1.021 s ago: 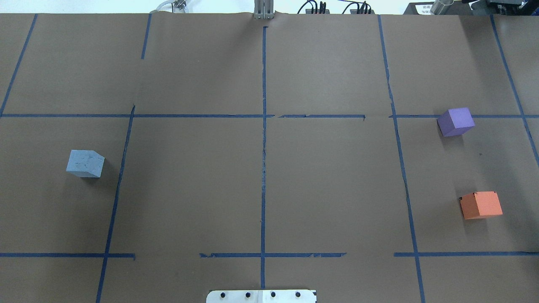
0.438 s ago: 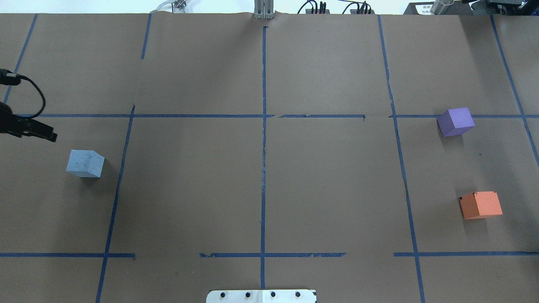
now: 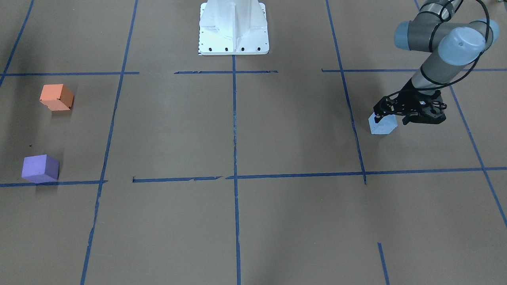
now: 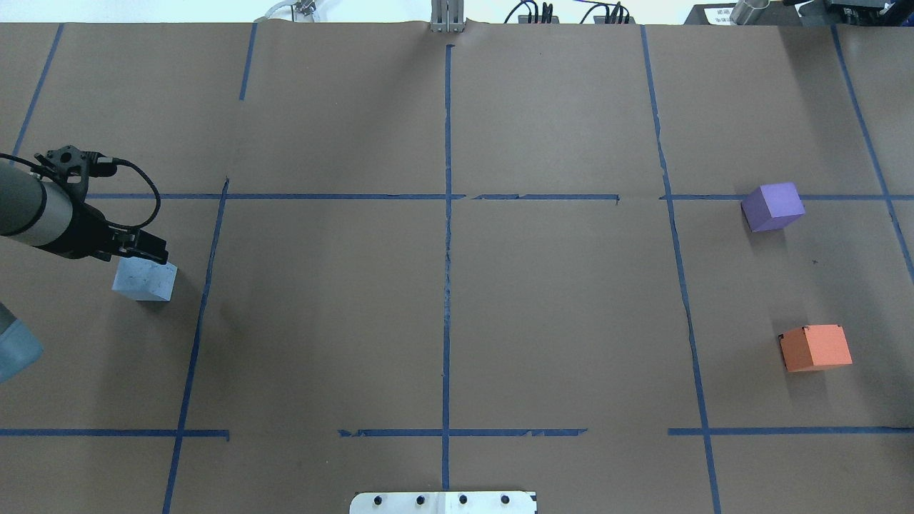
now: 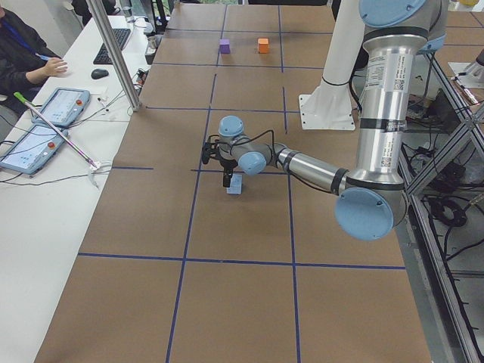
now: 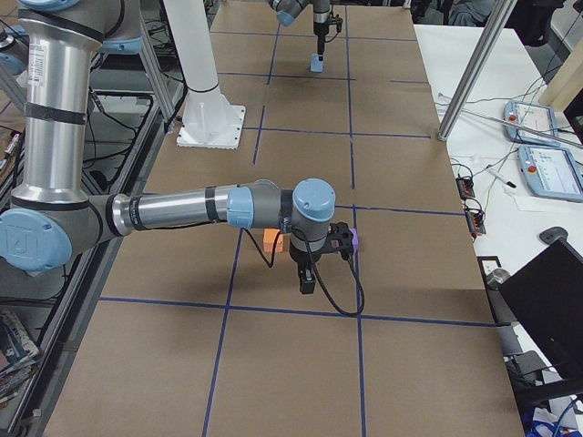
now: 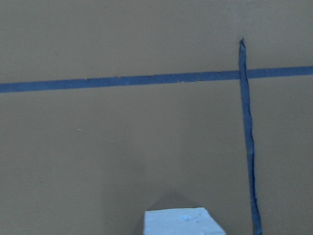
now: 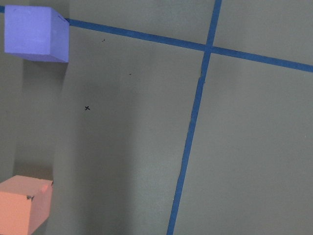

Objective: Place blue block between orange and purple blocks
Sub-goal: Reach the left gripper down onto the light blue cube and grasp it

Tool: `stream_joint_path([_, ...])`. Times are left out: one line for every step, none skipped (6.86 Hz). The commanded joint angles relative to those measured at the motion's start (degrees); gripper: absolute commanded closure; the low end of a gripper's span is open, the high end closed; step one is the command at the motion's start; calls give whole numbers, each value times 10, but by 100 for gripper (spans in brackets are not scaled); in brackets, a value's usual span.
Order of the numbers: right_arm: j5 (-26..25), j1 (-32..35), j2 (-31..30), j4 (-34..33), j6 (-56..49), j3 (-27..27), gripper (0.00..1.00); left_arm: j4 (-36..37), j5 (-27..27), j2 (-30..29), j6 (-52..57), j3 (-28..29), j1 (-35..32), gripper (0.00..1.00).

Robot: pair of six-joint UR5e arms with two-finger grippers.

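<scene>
The light blue block (image 4: 145,280) sits on the brown table at the robot's left; it also shows in the front-facing view (image 3: 382,125) and at the bottom of the left wrist view (image 7: 181,223). My left gripper (image 3: 390,117) is open and still above it, a little off to one side. The purple block (image 4: 773,207) and the orange block (image 4: 816,348) sit apart at the far right. My right gripper (image 6: 308,278) hangs just in front of these two blocks; I cannot tell if it is open or shut.
Blue tape lines (image 4: 447,250) divide the brown paper into a grid. The white robot base (image 3: 233,27) stands at the table's edge. A side table with tablets (image 5: 57,106), a metal post (image 5: 113,53) and a seated operator (image 5: 23,53) lie beyond the far edge.
My left arm has come in from the left edge of the overhead view and moved right and down toward the blue block. The blocks have not moved.
</scene>
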Motion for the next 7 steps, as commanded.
stream_joint_path([0,0,-1,0,0,-2,0,0,13,-1,-9,17,17,0])
stream_joint_path([0,0,-1,0,0,-2,0,0,13,-2,-8,30,21,0])
stream_joint_path([0,0,-1,0,0,-3,0,0,13,-3,-9,34,30,0])
stream_joint_path([0,0,-1,0,0,-3,0,0,13,-3,-10,33,39,0])
stream_joint_path([0,0,-1,0,-1,-3,0,0,13,-3,-10,33,40,12])
stream_joint_path([0,0,-1,0,0,-2,0,2,13,-3,-10,31,40,52])
stream_joint_path([0,0,-1,0,0,-2,0,5,10,-2,-9,19,37,63])
